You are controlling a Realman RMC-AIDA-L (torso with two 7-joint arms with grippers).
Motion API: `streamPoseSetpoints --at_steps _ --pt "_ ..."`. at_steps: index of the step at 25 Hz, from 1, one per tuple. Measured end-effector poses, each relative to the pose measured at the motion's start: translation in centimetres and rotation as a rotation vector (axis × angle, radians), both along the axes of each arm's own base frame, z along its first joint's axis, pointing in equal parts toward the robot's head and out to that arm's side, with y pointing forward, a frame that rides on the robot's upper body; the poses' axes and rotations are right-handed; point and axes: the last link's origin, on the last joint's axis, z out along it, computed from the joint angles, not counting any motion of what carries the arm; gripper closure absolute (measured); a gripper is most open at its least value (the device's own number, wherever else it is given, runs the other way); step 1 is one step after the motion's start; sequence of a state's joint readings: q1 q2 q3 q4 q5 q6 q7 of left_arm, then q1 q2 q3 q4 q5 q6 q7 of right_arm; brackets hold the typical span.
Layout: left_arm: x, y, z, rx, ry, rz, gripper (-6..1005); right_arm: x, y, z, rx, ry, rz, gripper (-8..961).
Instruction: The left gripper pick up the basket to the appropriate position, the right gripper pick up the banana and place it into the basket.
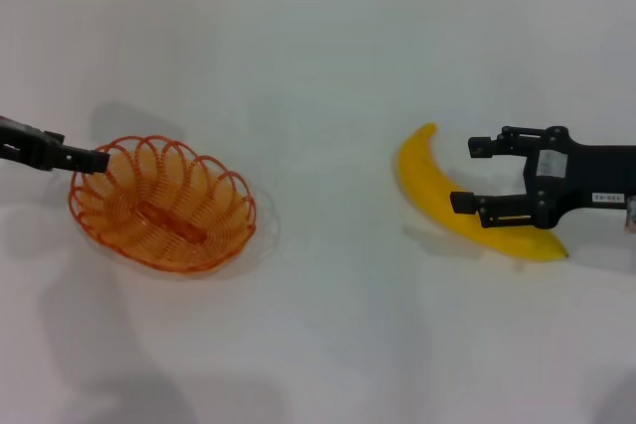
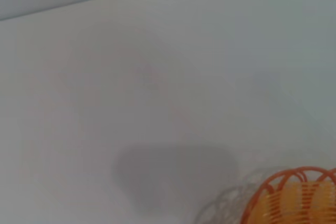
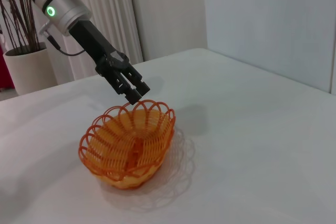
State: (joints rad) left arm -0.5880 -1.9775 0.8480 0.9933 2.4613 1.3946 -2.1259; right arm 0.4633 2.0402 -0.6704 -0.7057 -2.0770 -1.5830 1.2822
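The orange wire basket (image 1: 159, 204) sits on the white table at the left. It also shows in the right wrist view (image 3: 128, 145) and at the corner of the left wrist view (image 2: 294, 195). My left gripper (image 1: 97, 159) comes in from the left, and its fingers (image 3: 132, 92) are open at the basket's far-left rim. The yellow banana (image 1: 422, 181) lies flat on the table at the right. My right gripper (image 1: 467, 174) is open low over the banana's middle. One finger is over the fruit and the other is off the inner side of its curve.
The white table (image 1: 318, 76) runs wide between basket and banana. A wall stands behind its far edge. A potted plant with bare twigs (image 3: 21, 51) and a white radiator (image 3: 113, 14) stand beyond the table's left side.
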Motion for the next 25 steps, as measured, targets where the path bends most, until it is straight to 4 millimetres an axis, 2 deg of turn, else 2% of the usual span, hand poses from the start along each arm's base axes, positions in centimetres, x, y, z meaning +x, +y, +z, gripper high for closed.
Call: streamPoseSetpoints --at_steps 13,20,25 --pt "0.2 0.1 -0.9 -0.012 0.01 -0.016 202 -0.1 0.1 0.0 0.0 0.0 0.005 115" --pt "0.2 0.3 -2.4 -0.045 0.039 -0.025 203 -0.1 0.1 -0.1 -0.001 0.001 0.004 115" --pt "0.2 0.4 -2.5 -0.044 0.042 -0.027 204 -0.1 0.1 -0.1 -0.001 0.001 0.004 116"
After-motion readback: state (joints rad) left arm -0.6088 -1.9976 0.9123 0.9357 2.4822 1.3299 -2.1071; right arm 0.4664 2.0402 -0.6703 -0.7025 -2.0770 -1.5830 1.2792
